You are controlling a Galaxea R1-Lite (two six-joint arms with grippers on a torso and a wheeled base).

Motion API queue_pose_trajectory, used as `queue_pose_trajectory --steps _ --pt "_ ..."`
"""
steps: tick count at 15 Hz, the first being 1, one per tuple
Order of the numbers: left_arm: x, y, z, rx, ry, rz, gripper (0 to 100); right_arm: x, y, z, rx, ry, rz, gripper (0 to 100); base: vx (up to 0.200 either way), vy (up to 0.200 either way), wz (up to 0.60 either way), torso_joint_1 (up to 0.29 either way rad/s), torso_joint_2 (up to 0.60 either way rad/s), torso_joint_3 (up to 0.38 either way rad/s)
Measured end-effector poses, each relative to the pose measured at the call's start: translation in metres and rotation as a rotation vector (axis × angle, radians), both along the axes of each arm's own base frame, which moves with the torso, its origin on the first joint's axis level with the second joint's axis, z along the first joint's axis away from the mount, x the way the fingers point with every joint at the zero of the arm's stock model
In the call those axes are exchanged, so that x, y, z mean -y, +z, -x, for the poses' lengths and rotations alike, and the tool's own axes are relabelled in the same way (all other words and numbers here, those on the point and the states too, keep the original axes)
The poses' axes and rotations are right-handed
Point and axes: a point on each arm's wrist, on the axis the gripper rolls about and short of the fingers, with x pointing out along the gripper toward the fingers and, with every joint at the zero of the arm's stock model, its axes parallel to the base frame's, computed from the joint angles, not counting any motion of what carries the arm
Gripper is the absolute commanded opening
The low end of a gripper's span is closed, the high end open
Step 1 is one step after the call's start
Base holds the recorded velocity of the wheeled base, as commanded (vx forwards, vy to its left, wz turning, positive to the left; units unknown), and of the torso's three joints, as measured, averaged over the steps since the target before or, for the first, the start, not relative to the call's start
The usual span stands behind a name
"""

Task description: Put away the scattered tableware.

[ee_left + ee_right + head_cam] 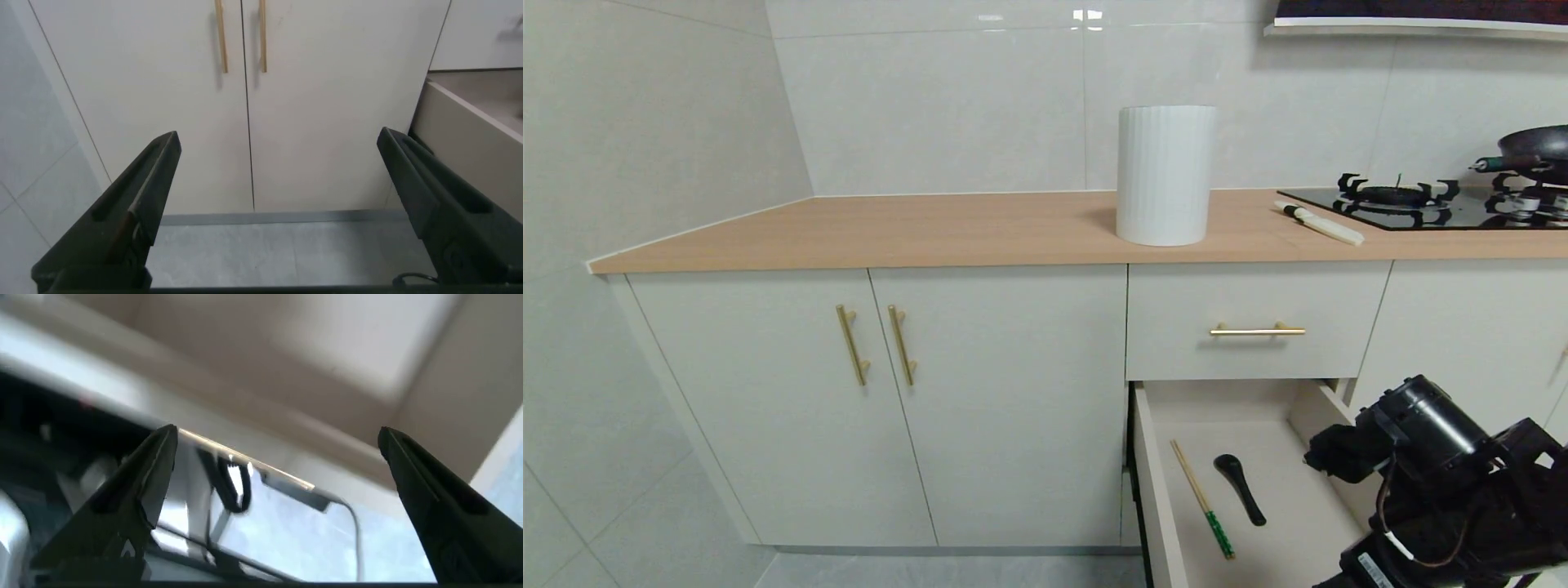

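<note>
Lower drawer point(1150, 457) stands pulled open at the near right, under a closed drawer point(1258, 327) with a gold handle. Inside it, chopsticks point(1202, 510) with green tips lie to the left and a black spoon point(1240, 487) just to their right, close but apart. A knife point(1319, 222) with a pale blade lies on the wooden counter point(931, 229) at the right, beside the stove point(1421, 204), which has a dark pan point(1531, 147) on its far right burner. A white ribbed jar point(1165, 175) stands upright on the counter, left of the knife. Right arm point(1437, 457) sits low at the near right, over the open drawer's right side. Right gripper point(278, 433) has its jaws spread wide, nothing between them, and what's beyond it is too blurred to tell. Left gripper point(278, 139) also has its jaws spread and empty, well above the floor, facing the double cabinet doors point(327, 98)
</note>
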Motion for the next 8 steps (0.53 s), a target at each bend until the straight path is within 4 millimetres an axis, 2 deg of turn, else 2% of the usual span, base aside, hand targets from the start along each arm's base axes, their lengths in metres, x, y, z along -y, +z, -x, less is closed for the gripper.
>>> queue_pose_trajectory --steps 8 --pt "0.000 0.000 0.000 0.000 0.000 0.000 100 -0.007 -0.018 0.034 -0.112 0.278 0.129 100 0.000 0.000 0.00 0.000 0.00 0.000"
